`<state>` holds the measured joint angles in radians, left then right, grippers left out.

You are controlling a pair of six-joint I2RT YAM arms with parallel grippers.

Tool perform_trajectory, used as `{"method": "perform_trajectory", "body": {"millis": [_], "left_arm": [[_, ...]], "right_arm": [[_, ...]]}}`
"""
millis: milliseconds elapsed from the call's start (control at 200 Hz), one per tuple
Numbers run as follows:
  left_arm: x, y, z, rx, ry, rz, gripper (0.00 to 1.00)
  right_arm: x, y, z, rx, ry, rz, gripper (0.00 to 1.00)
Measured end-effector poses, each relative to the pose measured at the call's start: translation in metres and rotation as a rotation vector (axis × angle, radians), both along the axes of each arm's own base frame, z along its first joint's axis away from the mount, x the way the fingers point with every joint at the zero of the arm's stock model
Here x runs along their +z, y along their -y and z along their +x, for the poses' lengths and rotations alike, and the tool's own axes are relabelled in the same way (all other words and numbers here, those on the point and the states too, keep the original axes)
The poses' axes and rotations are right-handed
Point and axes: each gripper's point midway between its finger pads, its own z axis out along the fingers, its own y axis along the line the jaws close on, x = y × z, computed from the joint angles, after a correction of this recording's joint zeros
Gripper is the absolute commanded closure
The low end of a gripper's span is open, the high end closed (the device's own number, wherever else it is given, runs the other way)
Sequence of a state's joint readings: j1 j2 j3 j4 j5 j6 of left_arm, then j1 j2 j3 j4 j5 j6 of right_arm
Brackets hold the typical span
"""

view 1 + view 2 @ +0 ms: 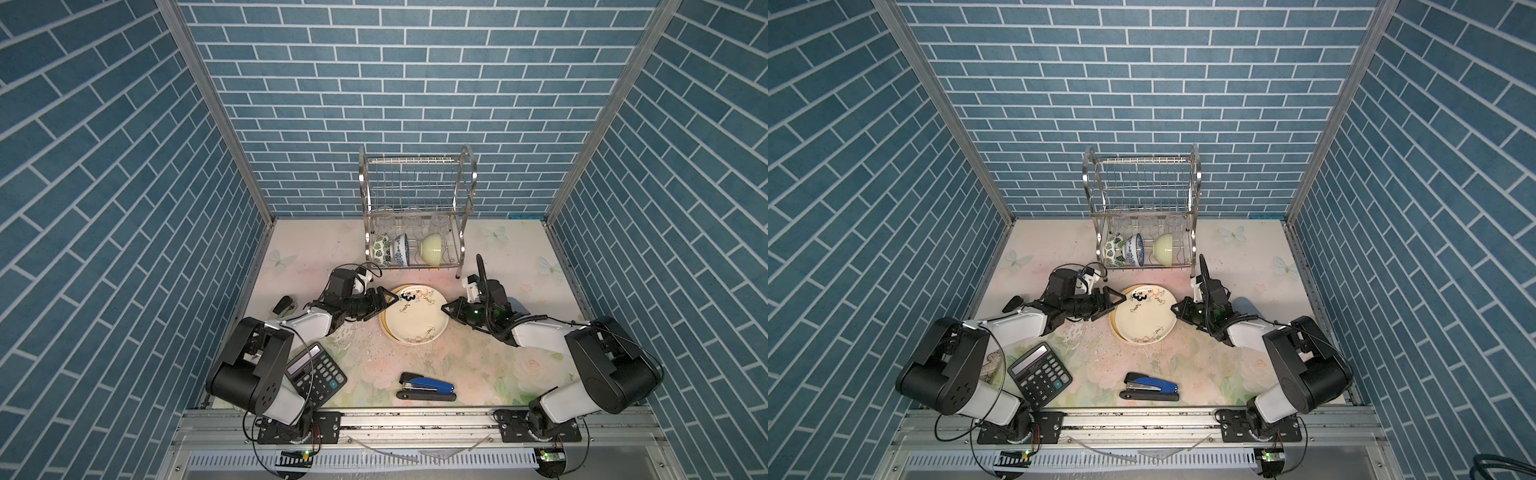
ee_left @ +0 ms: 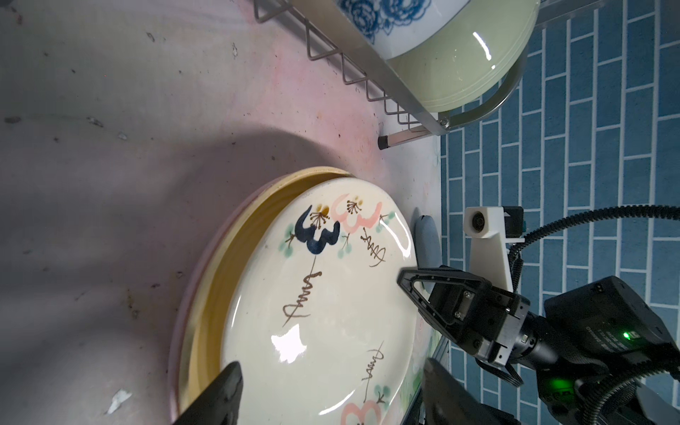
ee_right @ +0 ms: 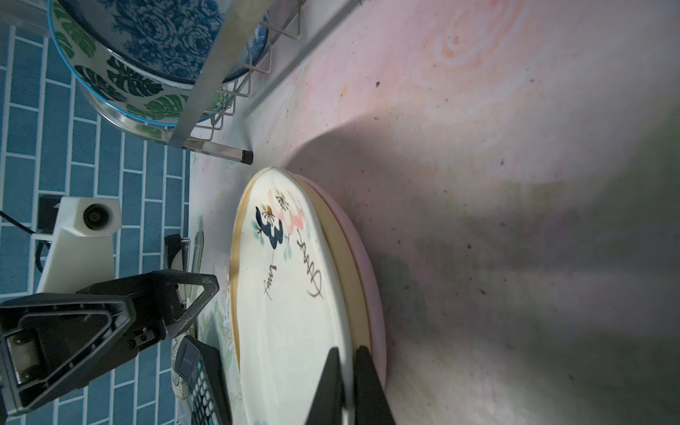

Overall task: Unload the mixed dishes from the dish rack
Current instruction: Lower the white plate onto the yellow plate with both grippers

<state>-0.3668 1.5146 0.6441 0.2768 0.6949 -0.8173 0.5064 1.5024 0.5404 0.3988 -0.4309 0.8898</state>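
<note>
- The calculator lies at the near left of the surface, turned at an angle.
- The left claw hangs low at the left rim of the plates with its jaws wide. In the left wrist view its fingers straddle that edge, and I can't see them gripping anything.
- The plates sit stacked mid-surface, just in front of the rack. The cream plate is on top, skewed toward the right, so the yellow plate shows beneath it. The pink plate is at the bottom.
- The rack stands upright at the back of the surface. On its lower tier three bowls stand on edge in a row: the leaf bowl, the blue bowl and the green bowl. Behind them are the tumblers, hazy through the wires.
- The stapler lies near the front edge, well apart from the plates.
- The right claw is pinched narrow on the cream plate's right rim — the right wrist view shows a sliver of that rim between its tips.
</note>
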Motion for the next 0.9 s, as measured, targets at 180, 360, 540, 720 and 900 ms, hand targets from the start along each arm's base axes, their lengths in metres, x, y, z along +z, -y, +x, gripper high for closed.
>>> {"method": "perform_trajectory", "body": {"millis": [180, 360, 540, 720, 900], "left_arm": [[0.003, -0.001, 0.003, 0.011, 0.018, 0.010, 0.21], [0.010, -0.003, 0.004, 0.014, 0.044, 0.019, 0.21], [0.009, -0.004, 0.005, 0.019, 0.044, 0.026, 0.21], [0.009, -0.004, 0.005, 0.019, 0.045, 0.027, 0.21], [0.008, -0.004, 0.004, 0.019, 0.041, 0.029, 0.21]], "right_arm": [[0.008, -0.007, -0.006, 0.030, 0.012, -0.001, 1.00], [0.016, -0.018, -0.005, 0.062, 0.041, 0.001, 1.00], [0.002, -0.021, -0.002, 0.064, 0.013, -0.011, 1.00], [0.000, -0.023, 0.004, 0.059, 0.024, -0.009, 0.80], [0.011, -0.028, 0.009, 0.064, 0.064, 0.018, 0.49]]}}
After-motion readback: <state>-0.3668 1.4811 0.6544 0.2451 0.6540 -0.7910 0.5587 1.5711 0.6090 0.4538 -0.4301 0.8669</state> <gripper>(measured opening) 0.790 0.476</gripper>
